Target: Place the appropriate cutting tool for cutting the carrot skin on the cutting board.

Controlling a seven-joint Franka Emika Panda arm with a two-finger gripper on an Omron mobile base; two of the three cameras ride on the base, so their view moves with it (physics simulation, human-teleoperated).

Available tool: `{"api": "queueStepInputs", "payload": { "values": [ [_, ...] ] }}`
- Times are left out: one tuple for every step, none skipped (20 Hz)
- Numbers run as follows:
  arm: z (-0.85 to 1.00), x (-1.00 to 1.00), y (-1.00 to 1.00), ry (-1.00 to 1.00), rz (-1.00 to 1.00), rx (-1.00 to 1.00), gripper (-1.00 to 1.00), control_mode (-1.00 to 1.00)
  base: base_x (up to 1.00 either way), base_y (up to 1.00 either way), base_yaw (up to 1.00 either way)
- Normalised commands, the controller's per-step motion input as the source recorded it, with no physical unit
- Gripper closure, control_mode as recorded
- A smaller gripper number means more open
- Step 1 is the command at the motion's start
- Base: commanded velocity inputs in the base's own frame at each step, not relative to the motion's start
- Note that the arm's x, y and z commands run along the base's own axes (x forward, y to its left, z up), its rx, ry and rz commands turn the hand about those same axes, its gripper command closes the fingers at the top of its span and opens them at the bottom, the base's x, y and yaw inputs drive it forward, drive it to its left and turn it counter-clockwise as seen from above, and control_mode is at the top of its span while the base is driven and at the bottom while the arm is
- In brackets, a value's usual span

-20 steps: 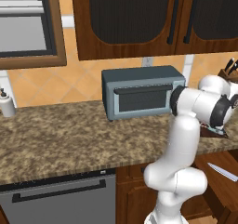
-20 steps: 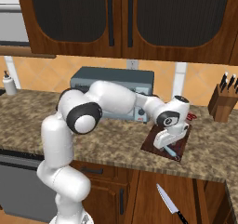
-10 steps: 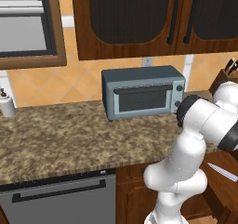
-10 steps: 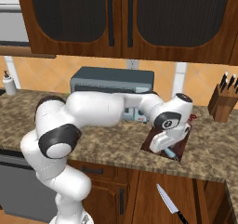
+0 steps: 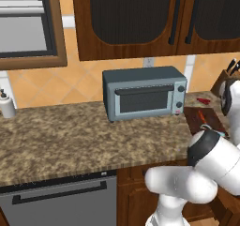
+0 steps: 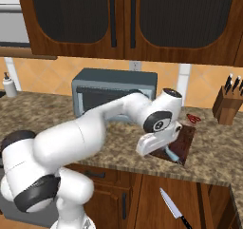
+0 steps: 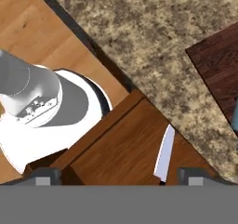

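Note:
The dark reddish-brown cutting board lies on the counter to the right of the toaster oven. The pale blue-and-white cutting tool rests on the board's near end, free of the fingers. A slim orange carrot lies on the cutting board in the left base view. My gripper hovers just left of the board, over the counter's front edge. In the hand view my gripper is open, its fingertips wide apart with nothing between them, and the cutting board's corner shows at the upper right.
A grey toaster oven stands behind the arm. A small red utensil lies beyond the board, and a wooden knife block stands at the far right. A black-handled knife lies low before the cabinet fronts; its blade shows below the hand.
My hand has drawn away from the board toward the counter's front edge and to the left. The cutting tool stays lying on the board. The arm's elbow has swung lower.

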Motion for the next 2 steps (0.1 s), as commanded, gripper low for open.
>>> {"api": "queueStepInputs", "payload": {
  "values": [
    [0.24, -0.30, 0.71, 0.00, 0.00, -0.10, -1.00, -1.00, 0.00, 0.00, 0.00],
    [0.09, -0.20, 0.74, 0.00, 0.00, -0.11, -1.00, -1.00, 0.00, 0.00, 0.00]
  ]
}}
